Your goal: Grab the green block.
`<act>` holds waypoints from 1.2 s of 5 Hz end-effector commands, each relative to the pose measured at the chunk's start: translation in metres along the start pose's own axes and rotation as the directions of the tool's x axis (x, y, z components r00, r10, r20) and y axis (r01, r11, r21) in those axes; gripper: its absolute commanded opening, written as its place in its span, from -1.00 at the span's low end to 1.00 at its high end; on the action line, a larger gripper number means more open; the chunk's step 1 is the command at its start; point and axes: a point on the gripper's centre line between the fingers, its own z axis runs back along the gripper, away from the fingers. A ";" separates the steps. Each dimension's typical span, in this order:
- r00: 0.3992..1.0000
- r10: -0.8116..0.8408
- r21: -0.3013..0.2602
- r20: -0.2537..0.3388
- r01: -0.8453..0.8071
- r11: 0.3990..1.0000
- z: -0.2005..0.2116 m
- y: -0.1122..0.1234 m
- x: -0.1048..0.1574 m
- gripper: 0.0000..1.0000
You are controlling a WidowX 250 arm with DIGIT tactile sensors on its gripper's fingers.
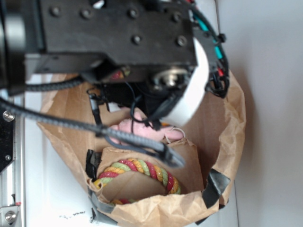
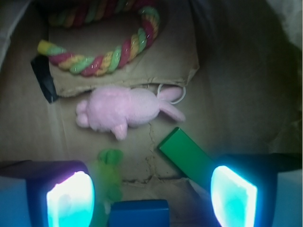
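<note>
In the wrist view the green block [image 2: 185, 153] lies flat and diagonal on the brown paper floor, its lower end running behind my right fingertip [image 2: 234, 196]. My gripper [image 2: 151, 198] is open, with wide space between the two glowing pads. A blue block [image 2: 138, 213] sits at the bottom edge between the pads, and a fuzzy yellow-green plush [image 2: 110, 177] lies beside the left pad [image 2: 70, 201]. In the exterior view the arm [image 1: 113, 38] hides the green block and the fingers.
A pink plush [image 2: 125, 111] lies just beyond the green block. A multicoloured rope ring [image 2: 106, 59] rests on a folded paper flap. All sit inside a brown paper bag [image 1: 227, 118] with high crumpled walls; the bag wall rises close on the right.
</note>
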 end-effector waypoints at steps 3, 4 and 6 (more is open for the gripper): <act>0.904 0.425 -0.276 -0.049 -0.421 0.864 0.027 -0.007 0.023 1.00; 0.773 0.619 -0.172 -0.139 -0.634 0.754 0.028 0.001 0.031 1.00; 0.587 0.790 0.074 -0.175 -0.793 0.605 0.026 0.007 0.034 1.00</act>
